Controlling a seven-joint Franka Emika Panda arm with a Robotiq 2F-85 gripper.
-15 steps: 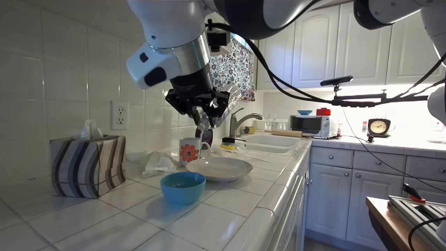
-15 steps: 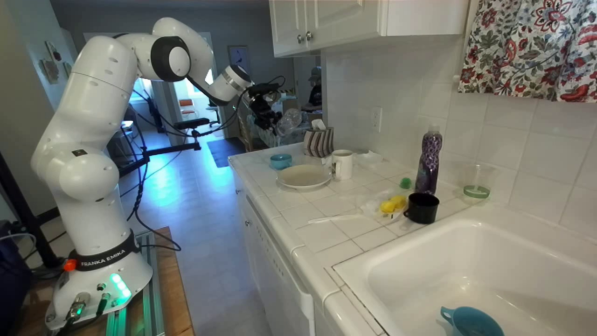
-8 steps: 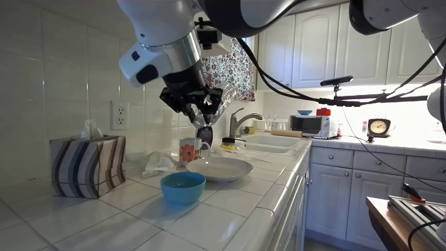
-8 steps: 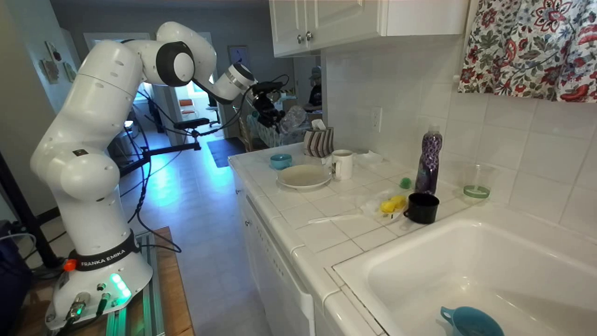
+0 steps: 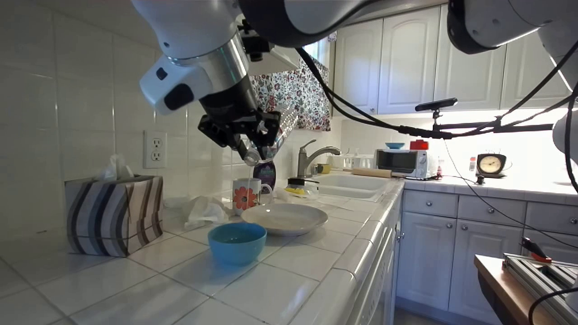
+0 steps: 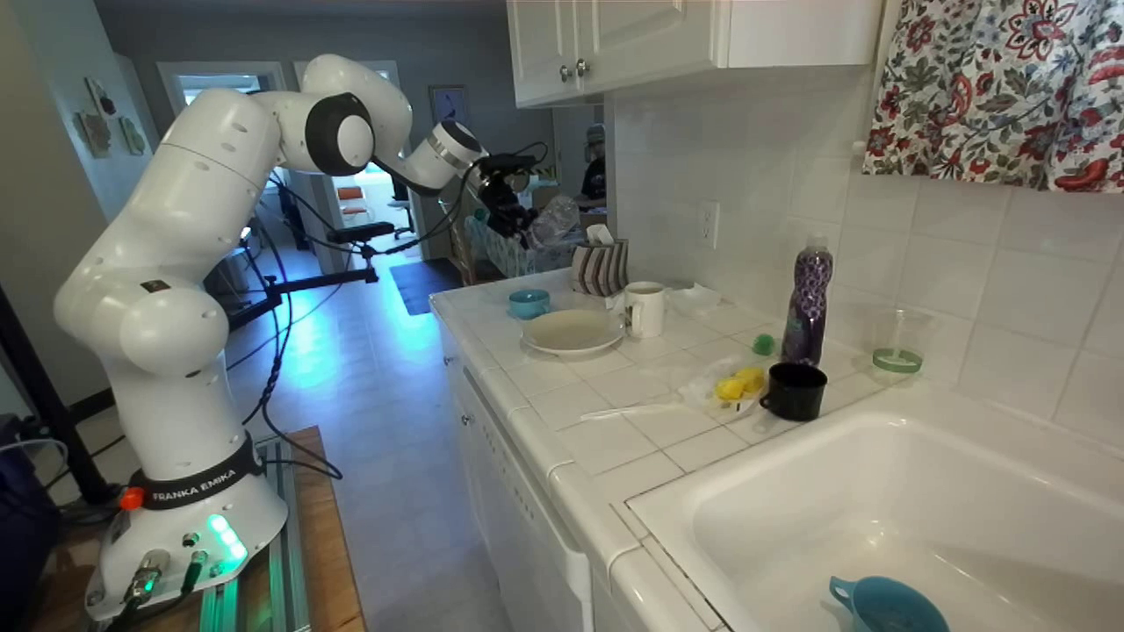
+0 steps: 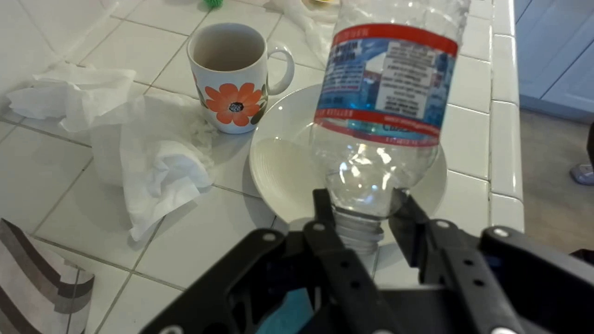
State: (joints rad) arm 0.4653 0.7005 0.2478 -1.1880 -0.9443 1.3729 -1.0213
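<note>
The room is a kitchen with white cabinets (image 5: 472, 58), and a white tiled surface (image 5: 180, 293) runs along the wall (image 5: 27, 113) to the sink (image 6: 790, 518). As the wrist view shows, the fingers (image 7: 323, 206) are grasping the clear bottle (image 7: 385, 79) by its neck. The bottle is in the air above the surface, and it is tilted, with its mouth lower than its base. In an exterior view, a thin stream (image 5: 249, 178) comes down from this mouth; where it lands is hard to see. On the surface stand a blue bowl (image 5: 237, 246) and, near it, a pale plate (image 5: 289, 216). The mug (image 7: 227, 93) with an orange flower is just beside the plate. Crumpled tissues (image 7: 162, 153) lie near the mug, and a striped box (image 5: 113, 216) stands near the wall.
</note>
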